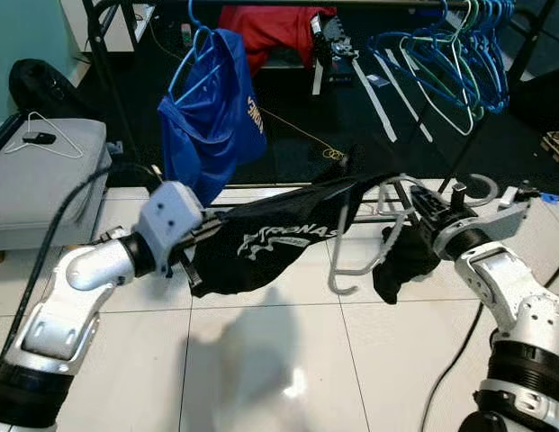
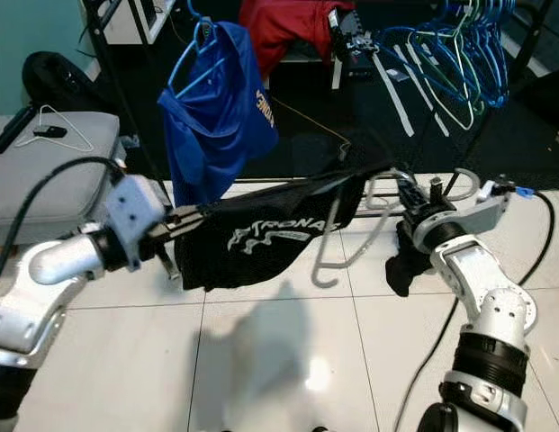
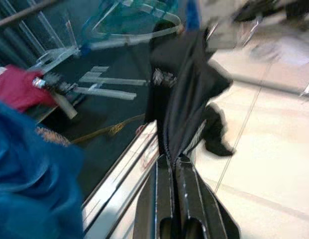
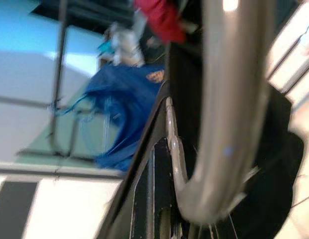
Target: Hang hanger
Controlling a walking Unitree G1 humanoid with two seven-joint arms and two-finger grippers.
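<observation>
A black garment, limp and printed with white lettering, is being held stretched above the glossy white tiled floor, with open tile lying below it and the clothes rack's base rail close behind. Its one edge is being pinched by the left claw, fingers pressed together on the cloth, while the curved grey plastic hanger threaded into it is being clamped by the right claw. A blue shirt is hanging on the rack, beside thin blue wire hangers; the left wrist view is showing the pinched hem close up.
</observation>
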